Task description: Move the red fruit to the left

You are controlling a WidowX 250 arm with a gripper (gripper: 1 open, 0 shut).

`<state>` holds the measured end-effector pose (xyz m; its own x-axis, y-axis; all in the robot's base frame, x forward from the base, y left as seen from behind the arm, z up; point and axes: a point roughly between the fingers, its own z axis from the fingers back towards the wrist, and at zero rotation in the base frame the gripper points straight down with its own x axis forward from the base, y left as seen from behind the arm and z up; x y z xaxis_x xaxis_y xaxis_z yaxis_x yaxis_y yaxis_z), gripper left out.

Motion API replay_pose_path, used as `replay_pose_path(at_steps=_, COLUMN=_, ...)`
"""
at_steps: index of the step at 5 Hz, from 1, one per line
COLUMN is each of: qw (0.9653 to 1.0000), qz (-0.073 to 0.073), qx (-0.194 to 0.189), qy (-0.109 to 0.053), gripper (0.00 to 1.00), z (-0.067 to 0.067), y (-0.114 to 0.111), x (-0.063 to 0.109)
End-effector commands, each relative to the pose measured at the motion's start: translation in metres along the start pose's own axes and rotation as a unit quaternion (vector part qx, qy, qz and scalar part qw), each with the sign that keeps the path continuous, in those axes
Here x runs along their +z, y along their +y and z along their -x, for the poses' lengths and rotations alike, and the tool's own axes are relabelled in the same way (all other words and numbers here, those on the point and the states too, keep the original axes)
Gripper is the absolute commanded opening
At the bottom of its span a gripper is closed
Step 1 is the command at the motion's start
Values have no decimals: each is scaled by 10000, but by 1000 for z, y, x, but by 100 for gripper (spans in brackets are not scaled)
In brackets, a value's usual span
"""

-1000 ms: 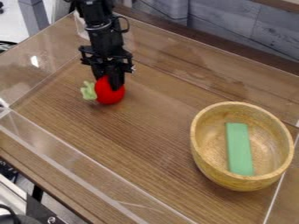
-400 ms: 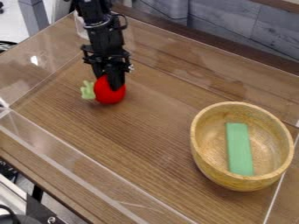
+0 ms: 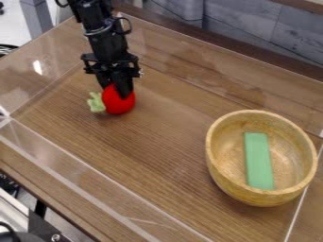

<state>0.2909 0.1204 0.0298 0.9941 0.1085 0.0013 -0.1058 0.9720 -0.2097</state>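
Note:
The red fruit point(image 3: 117, 100) is a small bright-red toy with a light-green leafy stem point(image 3: 96, 102) sticking out to its left. It sits low over the wooden table in the left half of the view. My black gripper point(image 3: 116, 90) comes down on it from above, and its fingers are shut on the fruit's top. The arm rises toward the upper left of the frame. Whether the fruit rests on the table or hangs just above it I cannot tell.
A wooden bowl point(image 3: 228, 132) stands at the right, with a flat green rectangular piece point(image 3: 259, 159) lying inside it. Clear plastic walls point(image 3: 76, 175) ring the table top, low along the front and left edges.
The gripper's upper part has shifted slightly to the left, while the red fruit has only dipped slightly. The grip has stayed the same.

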Motion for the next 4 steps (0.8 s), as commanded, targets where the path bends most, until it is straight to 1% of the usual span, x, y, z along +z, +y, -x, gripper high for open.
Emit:
replay_pose_path(at_steps=1, qw=9989, qz=-123, qx=407, qy=-217, gripper=0, z=0, y=18, x=4)
replay_pose_path(at_steps=3, qw=9957, qz=-201, qx=870, qy=-256, gripper=0, z=9, y=39, x=7)
replay_pose_path(at_steps=4, qw=9943, qz=-229, qx=1015, qy=-249, gripper=0, z=5, y=51, x=9)
